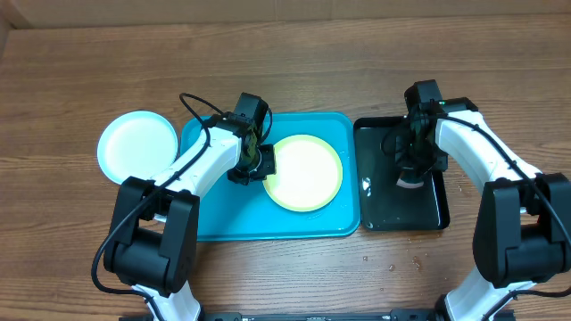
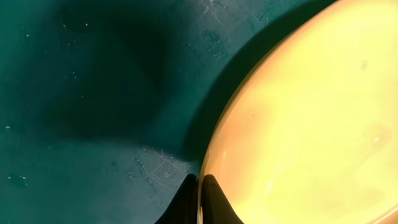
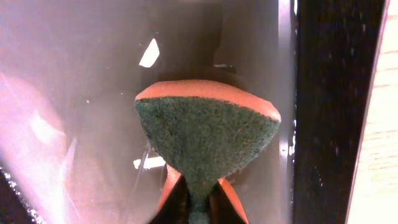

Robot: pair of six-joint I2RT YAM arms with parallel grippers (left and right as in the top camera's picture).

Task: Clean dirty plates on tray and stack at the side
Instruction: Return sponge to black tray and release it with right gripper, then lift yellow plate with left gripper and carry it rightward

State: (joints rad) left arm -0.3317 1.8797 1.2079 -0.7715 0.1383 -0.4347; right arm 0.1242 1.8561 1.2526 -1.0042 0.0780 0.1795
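Observation:
A yellow-green plate (image 1: 305, 173) lies on the right half of the turquoise tray (image 1: 223, 214). My left gripper (image 1: 260, 161) is at the plate's left edge. In the left wrist view the plate (image 2: 298, 124) fills the right side over the tray floor (image 2: 93, 93), and the left gripper (image 2: 200, 186) is shut on its rim, one finger on each side. A pale plate with a light blue rim (image 1: 138, 147) rests on the table left of the tray. My right gripper (image 1: 410, 174) hangs over the black tray, and in the right wrist view it (image 3: 199, 202) is shut on a green and orange sponge (image 3: 208, 134).
A smaller black tray (image 1: 384, 209) sits right of the turquoise one, almost touching it; its dark rim (image 3: 329, 93) shows beside the sponge and its floor looks wet. Water drops dot the wooden table (image 1: 393, 263) in front of it.

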